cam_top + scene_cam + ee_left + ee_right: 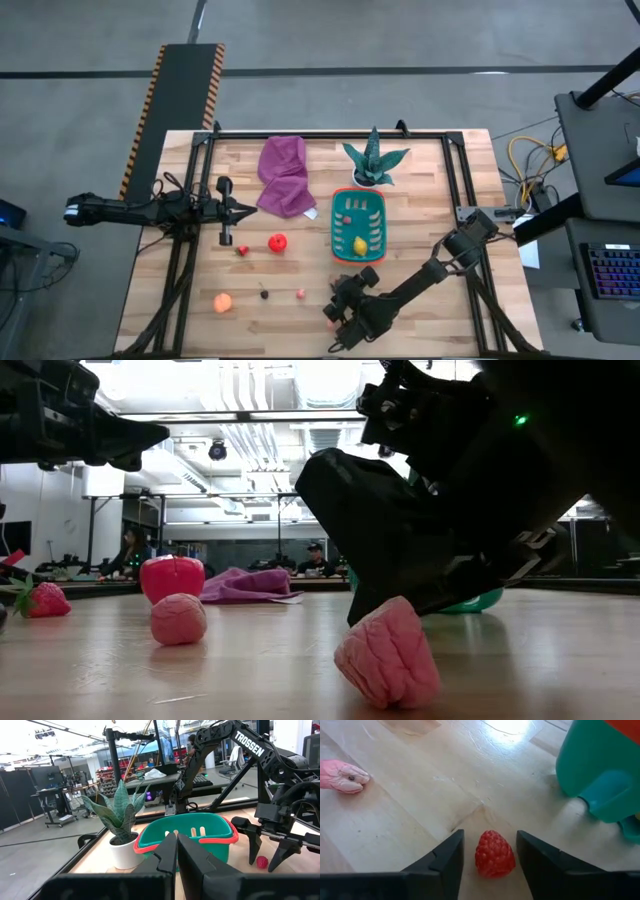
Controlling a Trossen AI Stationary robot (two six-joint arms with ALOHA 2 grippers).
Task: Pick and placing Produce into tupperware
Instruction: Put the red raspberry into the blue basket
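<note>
A red raspberry [494,855] lies on the table between the fingers of my open right gripper [490,842], which points down near the table's near edge [345,305]; the fingers stand on either side with gaps. The teal basket [358,225] sits just beyond, with a yellow lemon [359,245] in it. A red fruit [277,241], a small strawberry [242,250], an orange ball [222,302], a dark piece [264,294] and a pink piece [300,293] lie on the wood. My left gripper [240,210] waits, shut, above the table's left part.
A purple cloth [285,178] lies at the far side and a spiky plant in a white pot [372,160] stands behind the basket. A second pink piece [388,652] lies close to the right gripper. Bare wood shows at the table's near left.
</note>
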